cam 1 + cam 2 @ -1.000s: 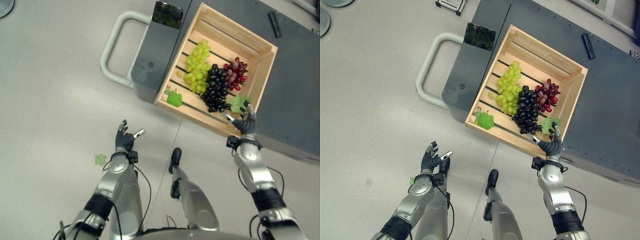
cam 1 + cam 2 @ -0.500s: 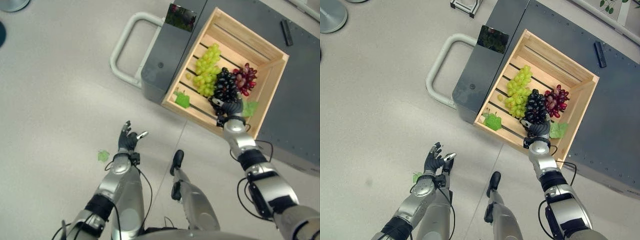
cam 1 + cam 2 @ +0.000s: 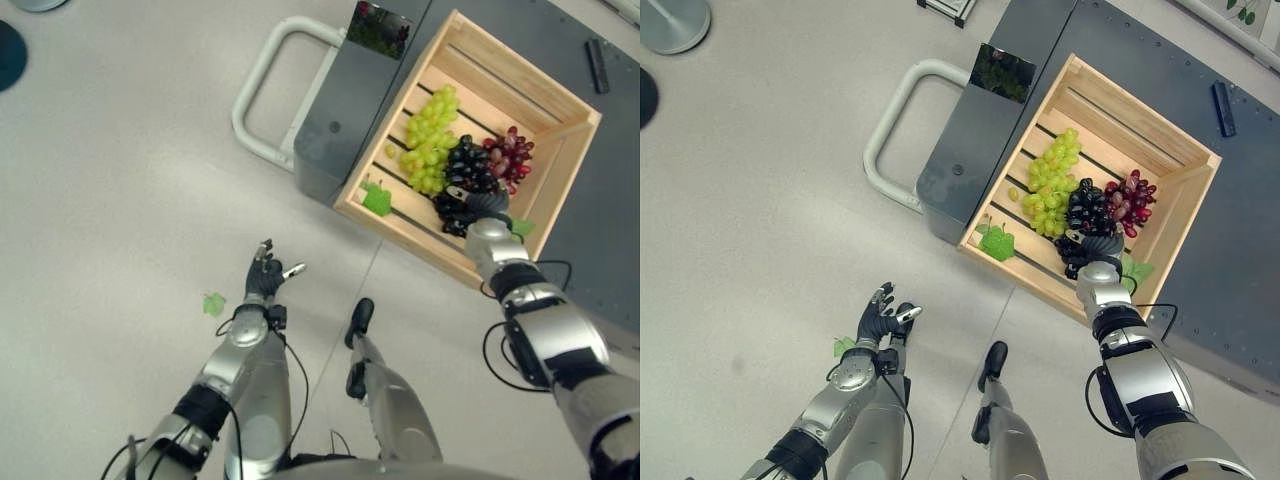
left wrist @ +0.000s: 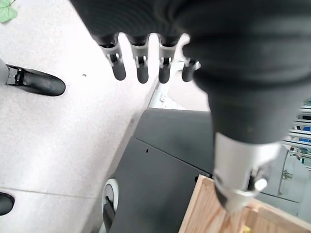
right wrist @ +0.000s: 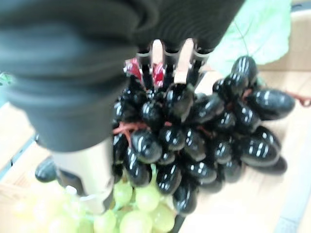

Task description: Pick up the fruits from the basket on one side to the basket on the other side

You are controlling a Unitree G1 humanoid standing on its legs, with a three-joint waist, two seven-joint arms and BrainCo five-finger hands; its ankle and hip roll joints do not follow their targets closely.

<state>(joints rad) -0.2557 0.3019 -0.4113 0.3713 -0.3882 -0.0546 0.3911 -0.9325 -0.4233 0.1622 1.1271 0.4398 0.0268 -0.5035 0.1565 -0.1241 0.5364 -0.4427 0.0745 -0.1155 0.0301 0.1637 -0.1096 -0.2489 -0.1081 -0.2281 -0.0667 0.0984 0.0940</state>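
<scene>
**Right hand now down on the black grapes; nothing moved out yet**

Left eye view: a second ago the right hand (image 3: 478,212) hung at the crate's near rim; it has since reached in over the rim and now sits on the near end of the black grapes (image 3: 468,180). The camera has also shifted, so the crate's (image 3: 520,75) drift across the picture is no move of its own. The left hand (image 3: 266,279) is held over the bare floor much as before, fingers straight and spread, holding nothing. All three bunches lie in the slatted pale-wood crate: green grapes (image 3: 430,140) to the left, black in the middle, red grapes (image 3: 512,163) to the right, touching one another. A green leaf (image 3: 377,199) lies on the slats by the near wall. No second basket is in sight, so by my reading the first pick is only beginning and every fruit is left to carry.

Right eye view: the same layout. The crate rests on a dark grey metal cart (image 3: 1230,230) with a pale tubular handle (image 3: 892,130). A small leaf (image 3: 843,346) lies on the floor beside the left wrist.

Left wrist view: fingers (image 4: 141,65) straight, thumb apart, with floor and cart beyond.

Right wrist view: glossy, oval black berries on a reddish stem bulge beneath the hand. The fingers (image 5: 167,60) reach into the bunch and their tips are hidden, but they have not closed on it yet. Pale green berries show below.
</scene>
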